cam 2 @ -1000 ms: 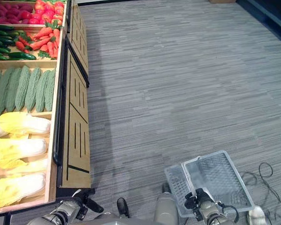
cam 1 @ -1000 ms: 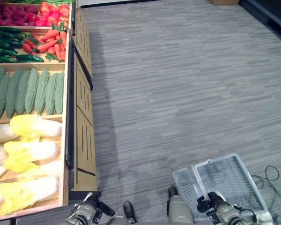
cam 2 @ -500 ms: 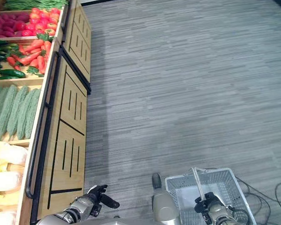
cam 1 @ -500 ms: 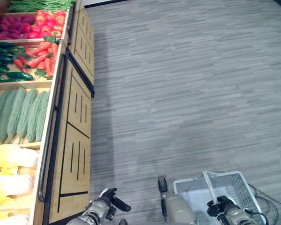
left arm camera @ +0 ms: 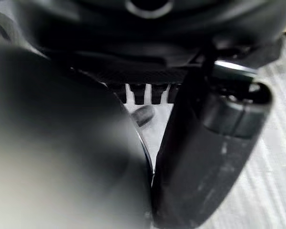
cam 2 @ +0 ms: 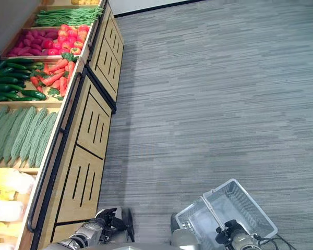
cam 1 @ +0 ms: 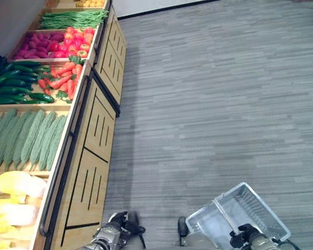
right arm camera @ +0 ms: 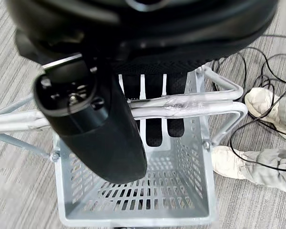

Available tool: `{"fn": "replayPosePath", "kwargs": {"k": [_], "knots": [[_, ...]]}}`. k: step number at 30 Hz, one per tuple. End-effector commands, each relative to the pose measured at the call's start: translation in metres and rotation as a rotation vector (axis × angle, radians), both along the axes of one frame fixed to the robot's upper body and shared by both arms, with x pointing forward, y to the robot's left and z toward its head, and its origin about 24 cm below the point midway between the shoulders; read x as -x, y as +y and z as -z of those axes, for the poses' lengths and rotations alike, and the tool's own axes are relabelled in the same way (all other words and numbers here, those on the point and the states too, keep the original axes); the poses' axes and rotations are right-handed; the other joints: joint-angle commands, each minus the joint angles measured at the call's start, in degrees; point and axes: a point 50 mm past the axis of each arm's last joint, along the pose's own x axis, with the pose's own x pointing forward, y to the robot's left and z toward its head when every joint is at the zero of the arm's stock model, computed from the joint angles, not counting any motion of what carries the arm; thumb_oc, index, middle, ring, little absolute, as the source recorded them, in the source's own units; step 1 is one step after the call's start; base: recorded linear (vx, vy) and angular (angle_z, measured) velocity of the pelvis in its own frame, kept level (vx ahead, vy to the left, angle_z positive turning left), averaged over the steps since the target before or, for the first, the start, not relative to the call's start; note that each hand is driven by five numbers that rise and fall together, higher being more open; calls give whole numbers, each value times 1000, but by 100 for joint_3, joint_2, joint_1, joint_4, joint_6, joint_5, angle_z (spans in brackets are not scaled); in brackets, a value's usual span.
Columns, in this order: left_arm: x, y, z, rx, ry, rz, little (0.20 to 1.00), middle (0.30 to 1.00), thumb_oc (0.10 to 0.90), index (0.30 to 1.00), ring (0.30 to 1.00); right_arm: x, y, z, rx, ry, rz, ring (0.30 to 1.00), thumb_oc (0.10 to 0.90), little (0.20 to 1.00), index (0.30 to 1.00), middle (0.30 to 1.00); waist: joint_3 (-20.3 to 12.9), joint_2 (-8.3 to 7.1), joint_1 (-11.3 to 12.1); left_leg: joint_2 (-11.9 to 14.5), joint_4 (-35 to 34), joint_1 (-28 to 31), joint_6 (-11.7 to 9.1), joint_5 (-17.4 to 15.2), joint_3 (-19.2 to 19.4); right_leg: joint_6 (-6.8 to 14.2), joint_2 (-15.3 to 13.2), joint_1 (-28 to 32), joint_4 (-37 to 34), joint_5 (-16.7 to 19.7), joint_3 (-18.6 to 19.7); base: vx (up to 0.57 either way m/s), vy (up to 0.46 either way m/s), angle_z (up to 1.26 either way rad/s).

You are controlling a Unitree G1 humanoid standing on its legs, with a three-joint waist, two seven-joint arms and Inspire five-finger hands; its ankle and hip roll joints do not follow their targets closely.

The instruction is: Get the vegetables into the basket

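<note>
at five o'clock of your head view, your right hand has its fingers curled round the handle of the empty grey basket, carrying it. the vegetables sit in the display stand at nine o'clock. your left hand hangs open, holding nothing.

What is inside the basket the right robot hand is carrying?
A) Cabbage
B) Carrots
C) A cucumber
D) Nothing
D: the right wrist view looks straight into the basket held by the right robot hand, and its perforated bottom is bare.
</note>
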Motion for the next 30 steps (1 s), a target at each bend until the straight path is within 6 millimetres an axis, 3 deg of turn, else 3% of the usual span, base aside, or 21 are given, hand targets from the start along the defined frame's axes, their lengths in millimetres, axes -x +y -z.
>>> {"fn": "replayPosePath", "kwargs": {"k": [1, 22, 30], "knots": [[21, 15, 5, -60, 70, -4, 1000, 1000, 900, 1000, 1000, 18, -13, -1, 34, 40, 20, 300, 400, 300, 300, 300, -15, 108, -38, -214, 327, 628, 242, -33, 339, 737, -242, -195, 236, -98, 249, 146, -30, -102], [15, 21, 3, -95, 62, 46, 1000, 1000, 900, 1000, 1000, 19, 0, 5, -3, 56, 20, 300, 400, 300, 300, 300, -273, 39, -58, -529, -27, 1131, 570, -625, 205, 735, -251, -169, 545, -405, 323, 51, 23, 5], [20, 25, 4, -99, 76, 13, 1000, 1000, 900, 1000, 1000, 18, 3, 6, -6, 55, 5, 300, 400, 300, 300, 300, -305, -9, 25, -537, -38, 1204, 580, -634, 53, 715, -232, -92, 569, -454, 229, 14, -33, 17]]}}
